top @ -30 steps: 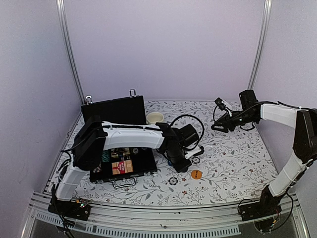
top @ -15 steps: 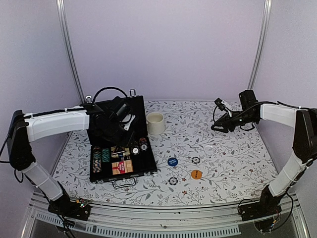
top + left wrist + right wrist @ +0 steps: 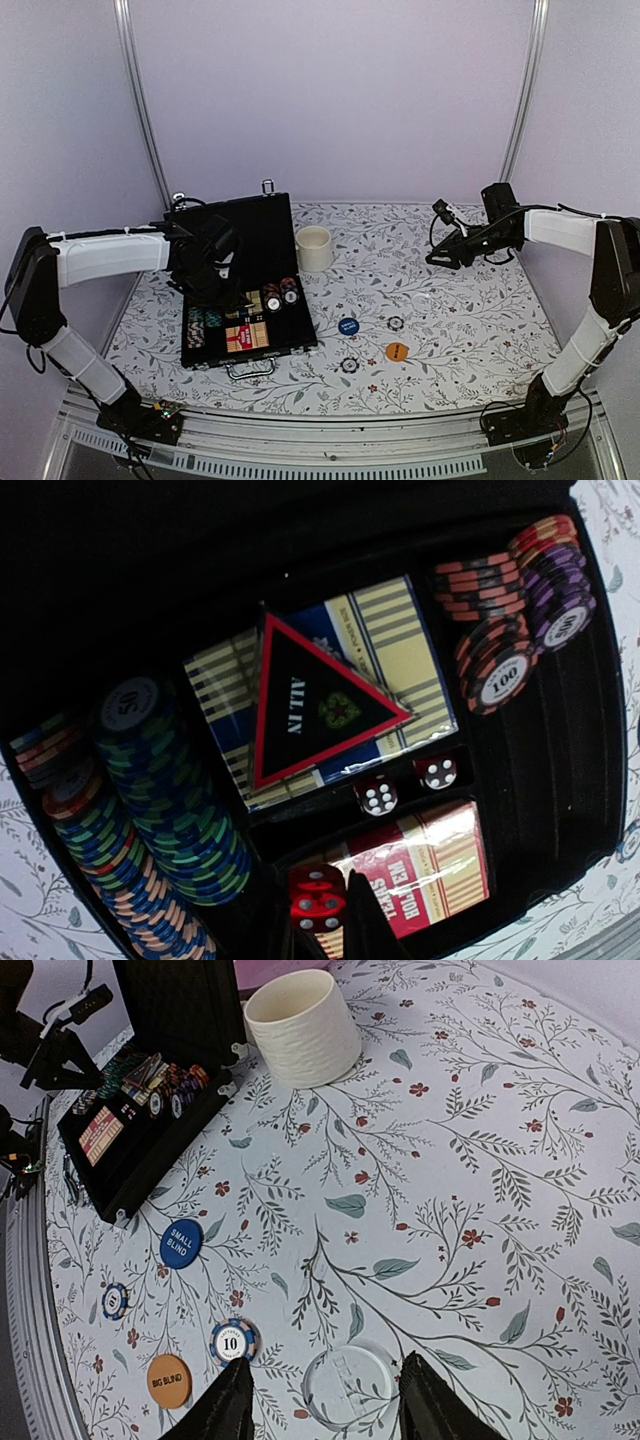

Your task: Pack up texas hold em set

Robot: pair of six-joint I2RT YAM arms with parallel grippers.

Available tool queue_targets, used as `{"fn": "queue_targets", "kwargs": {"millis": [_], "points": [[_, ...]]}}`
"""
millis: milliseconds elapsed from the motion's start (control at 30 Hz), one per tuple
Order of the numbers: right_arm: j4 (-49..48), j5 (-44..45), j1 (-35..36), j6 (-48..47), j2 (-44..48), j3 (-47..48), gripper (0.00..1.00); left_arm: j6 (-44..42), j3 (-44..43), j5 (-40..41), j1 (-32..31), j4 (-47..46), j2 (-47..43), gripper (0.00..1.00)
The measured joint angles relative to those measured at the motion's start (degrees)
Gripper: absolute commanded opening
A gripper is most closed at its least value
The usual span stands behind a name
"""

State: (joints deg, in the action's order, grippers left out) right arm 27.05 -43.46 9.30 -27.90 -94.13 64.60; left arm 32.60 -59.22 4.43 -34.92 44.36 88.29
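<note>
The black case (image 3: 300, 347) lies open at the left, its lid (image 3: 250, 222) upright. It holds striped chip stacks (image 3: 165, 800), more chips (image 3: 505, 645), a blue deck (image 3: 400, 645) under a black triangle marker (image 3: 310, 700), a red deck (image 3: 430, 865) and two dice (image 3: 378, 796). My left gripper (image 3: 222, 290) hovers over the case; in the left wrist view it (image 3: 325, 920) is shut on a red die (image 3: 320, 895). My right gripper (image 3: 437, 258) is open and empty (image 3: 325, 1362), above a clear round button (image 3: 350, 1385). On the table lie a blue button (image 3: 348, 326), an orange button (image 3: 397, 351) and two chips (image 3: 396, 322) (image 3: 349, 365).
A cream mug (image 3: 314, 247) stands just right of the case lid. The case handle (image 3: 250, 370) points toward the near table edge. Metal frame posts (image 3: 140, 110) rise at the back corners.
My left arm has swung from the table's middle, right of the case, back over the open case. The right arm has not moved.
</note>
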Motion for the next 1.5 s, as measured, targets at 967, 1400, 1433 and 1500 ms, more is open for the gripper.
{"fn": "queue_targets", "kwargs": {"millis": [967,1400,1433,1500], "points": [[0.9,0.0,0.0,0.0,-0.8,0.6,0.42,0.9,1.6,-5.5,1.4,-5.0,8.5,0.18],[1.1,-0.2,0.0,0.0,-0.9,0.6,0.42,0.4,1.1,-6.6,1.4,-5.3,9.2,0.23],[1.1,-0.2,0.0,0.0,-0.9,0.7,0.42,0.3,1.0,-6.6,1.4,-5.0,9.2,0.23],[1.1,-0.2,0.0,0.0,-0.9,0.7,0.42,0.2,0.6,-6.5,1.4,-4.4,9.2,0.25]]}}
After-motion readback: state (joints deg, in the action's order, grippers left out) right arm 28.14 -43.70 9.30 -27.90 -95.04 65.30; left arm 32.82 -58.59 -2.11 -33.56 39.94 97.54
